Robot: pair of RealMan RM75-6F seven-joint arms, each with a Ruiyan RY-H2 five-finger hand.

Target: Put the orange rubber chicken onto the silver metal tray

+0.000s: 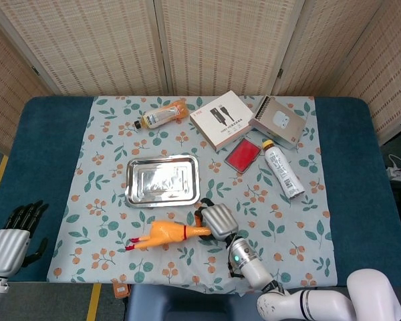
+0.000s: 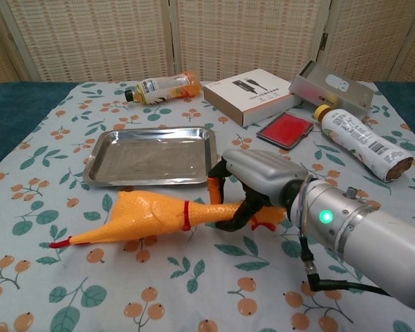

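Note:
The orange rubber chicken (image 2: 149,216) (image 1: 166,234) is lifted at its head end and tilts down to the left, its red feet near the cloth. My right hand (image 2: 252,187) (image 1: 217,221) grips its neck, fingers curled around it. The silver metal tray (image 2: 97,168) (image 1: 135,194) lies empty just behind the chicken, apart from it. My left hand (image 1: 15,235) hangs off the table's left front corner, fingers apart, holding nothing; the chest view does not show it.
At the back lie an orange drink bottle (image 2: 162,87), a white box (image 2: 252,93), a silver box (image 2: 332,86), a red case (image 2: 285,129) and a white bottle (image 2: 360,142). A floral cloth (image 1: 100,257) covers the table.

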